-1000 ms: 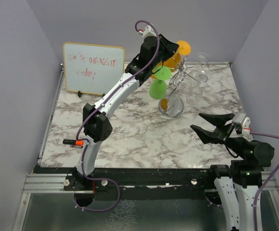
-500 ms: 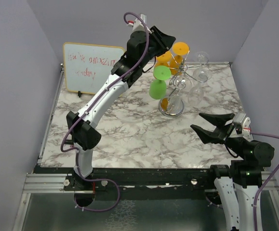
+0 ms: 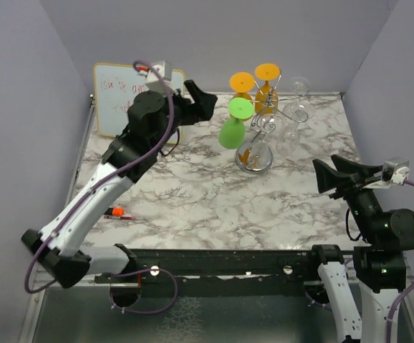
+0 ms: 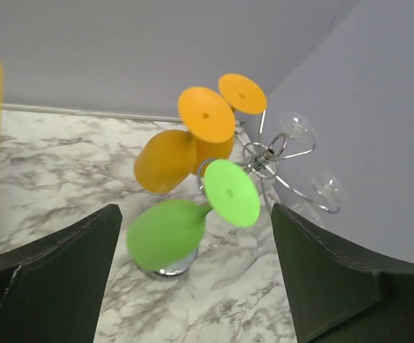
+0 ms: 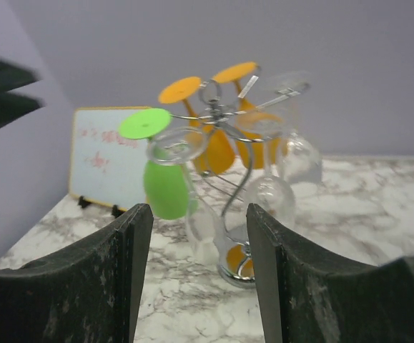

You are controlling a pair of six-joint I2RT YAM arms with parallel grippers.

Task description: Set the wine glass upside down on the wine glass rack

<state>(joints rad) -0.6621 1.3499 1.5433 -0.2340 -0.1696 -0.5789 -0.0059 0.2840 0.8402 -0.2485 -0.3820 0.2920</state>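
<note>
The wine glass rack (image 3: 264, 125) stands at the back right of the marble table, its chrome base (image 3: 255, 163) below. Two orange wine glasses (image 3: 267, 73) (image 3: 242, 81) hang upside down from its arms. A green glass (image 3: 232, 131) and clear glasses (image 3: 301, 111) hang there too. My left gripper (image 3: 201, 100) is open, left of the rack and apart from it. In the left wrist view nothing sits between its jaws, and the green glass (image 4: 166, 233) and orange glasses (image 4: 205, 114) lie beyond. My right gripper (image 3: 329, 175) is open and empty, facing the rack (image 5: 235, 193).
A small whiteboard (image 3: 117, 100) leans against the back wall at the left, partly behind my left arm. A red marker (image 3: 114, 212) lies on the table near the left front. Purple walls close in the left, back and right sides.
My left gripper has opened and drawn back to the left, away from the rack, leaving the orange glass hanging there. My right arm has lifted and shifted slightly right.
</note>
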